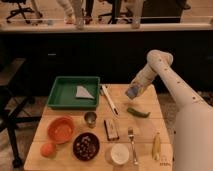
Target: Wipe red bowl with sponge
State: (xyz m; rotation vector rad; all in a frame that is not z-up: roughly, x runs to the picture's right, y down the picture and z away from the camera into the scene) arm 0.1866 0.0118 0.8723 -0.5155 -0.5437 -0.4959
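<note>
The red bowl (62,129) sits at the lower left of the frame, near the front-left part of the table (148,129), and its inside looks empty. The sponge (130,93) is far from it, up in the right half of the frame above the table's back edge. It is pinched in the gripper (133,90), whose jaws are closed on the blue-grey block at the end of the white arm.

So I judge the step in hand to be the carry: sponge in grasp, bowl not yet reached. I want to bring the gripper diagonally toward the lower left and stay high until I am over the bowl, because the straight path crosses a lot of clutter: the white utensil (110,100), the small metal cup (90,118) just right of the bowl and the brown block (111,129). The green tray (55,92) with its grey cloth (83,92) lies just behind the bowl, and the dark bowl (86,146) and orange fruit (47,149) are in front of it.

Then I come straight down at the bowl's centre with the sponge's broad face flat. I press lightly (the bowl looks light enough to slide) and sweep in circles inside the rim, not across it.
</note>
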